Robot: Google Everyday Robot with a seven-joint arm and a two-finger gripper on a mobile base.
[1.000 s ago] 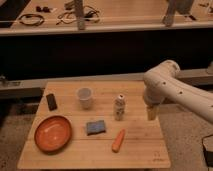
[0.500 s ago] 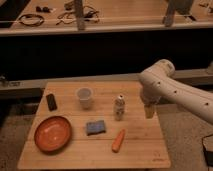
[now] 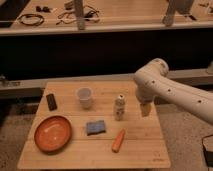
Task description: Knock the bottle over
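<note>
The bottle (image 3: 119, 107) is small and whitish with a white cap and faint label marks. It stands upright near the middle of the wooden table (image 3: 145, 145). My gripper (image 3: 145, 109) hangs from the white arm (image 3: 165, 82) just to the right of the bottle, at about its height, with a small gap between them. The arm reaches in from the right side.
A translucent white cup (image 3: 85, 97) stands left of the bottle. A blue sponge (image 3: 95, 127) and an orange carrot (image 3: 118, 141) lie in front of it. An orange bowl (image 3: 52, 133) sits front left, a dark block (image 3: 51, 102) at the left edge.
The arm and gripper have shifted left, closer to the bottle. The bottle still stands upright in the same place.
</note>
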